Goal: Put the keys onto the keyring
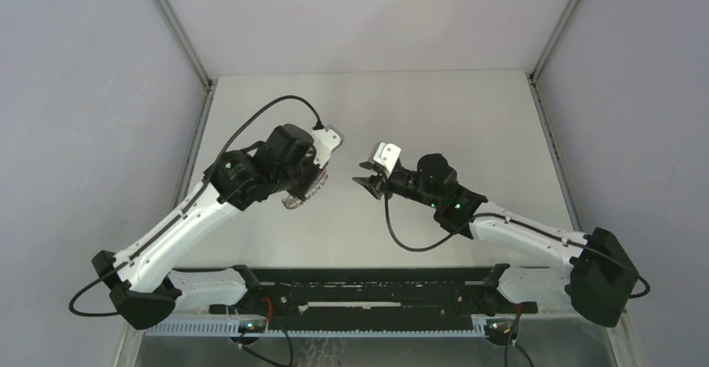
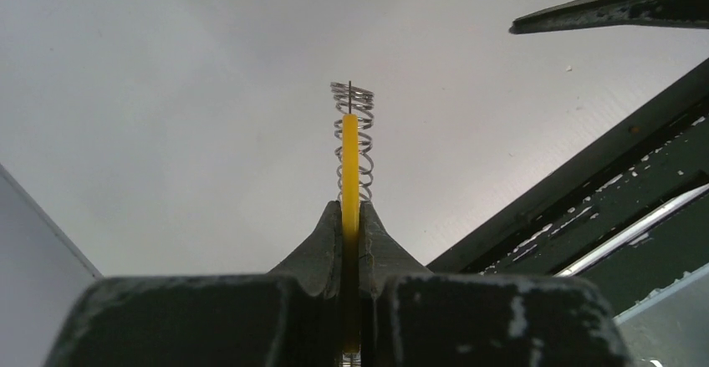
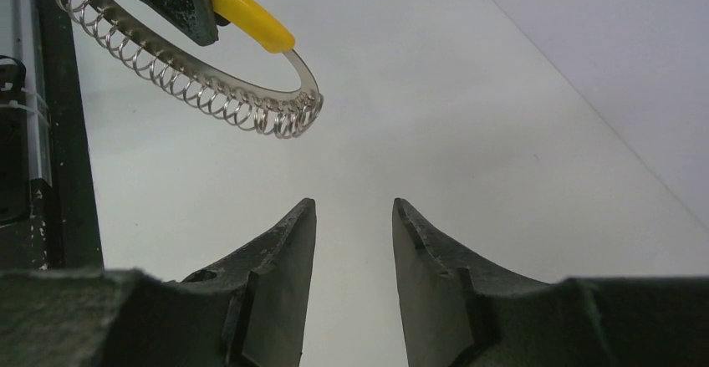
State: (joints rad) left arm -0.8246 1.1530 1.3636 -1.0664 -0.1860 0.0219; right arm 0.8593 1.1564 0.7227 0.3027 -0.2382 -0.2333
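1. The right gripper (image 3: 354, 206) has its jaws partly apart. Nothing is between them and they touch nothing; the table (image 3: 502, 150) is below.
2. The keyring (image 3: 197, 91) hangs ahead of this gripper, up and to the left in its wrist view, apart from its fingertips.
3. The left gripper (image 2: 351, 210) is closed tight on the ring's yellow section; the part with the wire coil sticks out beyond its fingers.
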